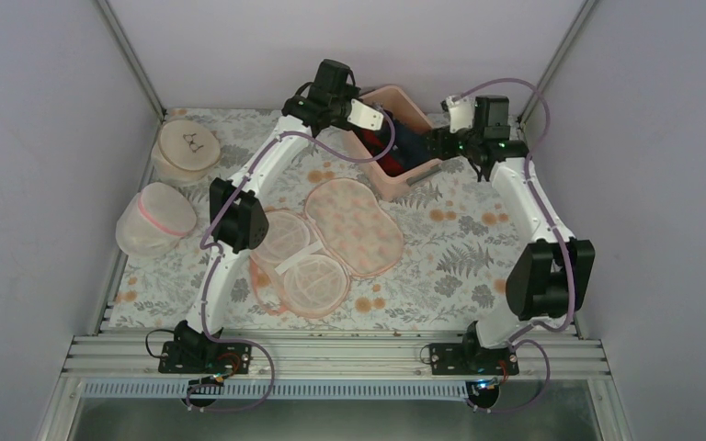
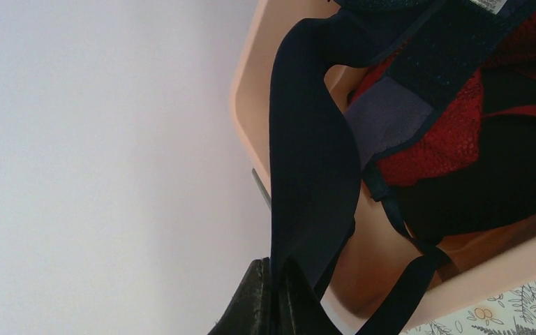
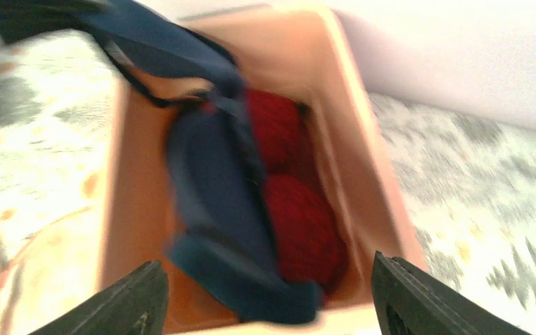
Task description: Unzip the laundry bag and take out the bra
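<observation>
1. The left gripper (image 2: 277, 296) hangs over a pink bin (image 1: 381, 175) at the far side of the flower-patterned table (image 1: 460, 266). Its fingers are pinched tight on a dark band of the navy bra (image 2: 314, 160).
2. From that grip the band runs down into the bin. The rest of the bra lies there against red garments (image 3: 300, 223), with a strap trailing along the bin's inside wall.
3. The right gripper (image 3: 269, 269) hovers at the bin's right side, looking into it. Its jaws are spread wide and nothing is clamped between them. Its own view is blurred.
4. The laundry bag (image 1: 354, 225) lies unzipped in the middle of the table, well apart from the bra. Its flower-print half is folded open to the right, and two pale mesh cups face up beside it, partly hidden under the left arm.
5. A white mesh dome bag (image 1: 156, 220) with a pink rim and a round beige bag (image 1: 187, 147) sit near the table's left edge, away from both grippers.
</observation>
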`<state>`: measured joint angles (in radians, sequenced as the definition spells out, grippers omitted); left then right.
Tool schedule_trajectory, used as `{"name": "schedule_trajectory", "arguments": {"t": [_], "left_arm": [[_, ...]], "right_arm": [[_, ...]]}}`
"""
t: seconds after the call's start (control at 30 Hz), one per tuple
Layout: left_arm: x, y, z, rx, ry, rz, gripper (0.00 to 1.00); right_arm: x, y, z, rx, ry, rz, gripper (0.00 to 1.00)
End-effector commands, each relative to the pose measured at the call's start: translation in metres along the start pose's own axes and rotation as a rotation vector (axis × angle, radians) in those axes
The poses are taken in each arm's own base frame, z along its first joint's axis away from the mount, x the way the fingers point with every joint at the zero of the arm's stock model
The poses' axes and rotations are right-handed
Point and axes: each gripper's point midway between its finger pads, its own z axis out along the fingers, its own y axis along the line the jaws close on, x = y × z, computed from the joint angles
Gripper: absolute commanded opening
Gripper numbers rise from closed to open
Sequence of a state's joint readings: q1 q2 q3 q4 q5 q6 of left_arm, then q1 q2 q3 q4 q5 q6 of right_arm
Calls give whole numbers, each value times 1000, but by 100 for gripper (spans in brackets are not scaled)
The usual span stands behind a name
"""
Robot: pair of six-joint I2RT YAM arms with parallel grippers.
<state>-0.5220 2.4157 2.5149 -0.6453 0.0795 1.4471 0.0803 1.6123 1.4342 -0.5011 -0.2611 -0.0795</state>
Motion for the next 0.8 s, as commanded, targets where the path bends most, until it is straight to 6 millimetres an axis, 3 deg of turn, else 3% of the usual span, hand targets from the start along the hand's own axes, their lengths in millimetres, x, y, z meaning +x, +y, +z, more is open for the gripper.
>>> {"name": "schedule_trajectory", "arguments": {"t": [0.0, 0.07, 0.17, 0.23, 0.3, 0.47, 0.63, 0.77], "left_arm": [[-10, 16, -19, -30, -19, -16, 2], [-10, 17, -20, -31, -20, -19, 2], [-10, 18, -20, -32, -19, -25, 2], [-10, 17, -21, -28, -21, -29, 2], [-10, 17, -22, -24, -23, -29, 2], [-11, 20, -25, -31, -33, -32, 2], [-11, 18, -25, -22, -37, -32, 2], [-12, 20, -29, -24, -39, -32, 2]], "right_arm": [[-62, 82, -56, -283, -342, -443, 78], [-80, 98, -76, -333, -480, -577, 80], [-117, 102, -91, -327, -567, -657, 82], [-121, 104, -82, -367, -503, -673, 83], [-117, 101, -58, -382, -436, -687, 82], [-77, 99, -10, -454, -372, -799, 79], [-68, 98, 27, -496, -346, -814, 76], [-69, 100, 59, -443, -327, -862, 66]]}}
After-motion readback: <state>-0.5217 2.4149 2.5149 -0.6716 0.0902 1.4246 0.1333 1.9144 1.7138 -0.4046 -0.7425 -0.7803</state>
